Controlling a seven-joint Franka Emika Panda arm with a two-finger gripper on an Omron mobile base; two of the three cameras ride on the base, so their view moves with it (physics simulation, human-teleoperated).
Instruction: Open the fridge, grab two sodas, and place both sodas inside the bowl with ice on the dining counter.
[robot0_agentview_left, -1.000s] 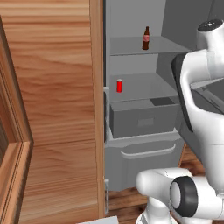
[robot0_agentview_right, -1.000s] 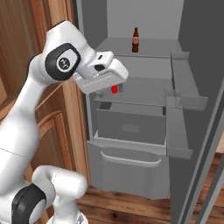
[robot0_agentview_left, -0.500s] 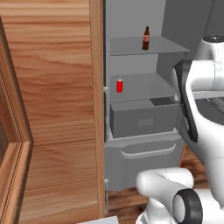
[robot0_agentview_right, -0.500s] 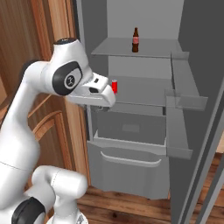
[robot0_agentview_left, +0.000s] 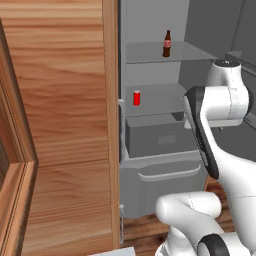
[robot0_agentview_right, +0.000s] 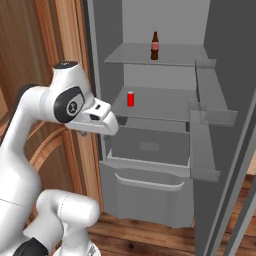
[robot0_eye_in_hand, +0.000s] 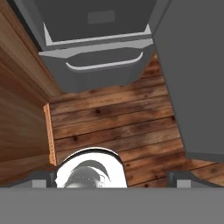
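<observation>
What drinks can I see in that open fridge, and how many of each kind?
Red can: 1, on the middle shelf
Dark brown bottle: 1, on the top shelf
Total: 2 drinks in the fridge

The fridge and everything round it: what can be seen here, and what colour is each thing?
fridge: one, grey, door swung open to the right
shelves: two, grey, inside the fridge
bottle: one, dark brown with a red label, upright on the upper shelf
can: one, red with a silver top, upright on the lower shelf
drawers: two, grey, below the shelves, the lower with a pale bar handle
wooden panels: brown, left of the fridge
floor: brown wooden planks
arm: one, white with dark joints
pincer: one, dark tips wide apart, empty, pointing down at the floor
</observation>
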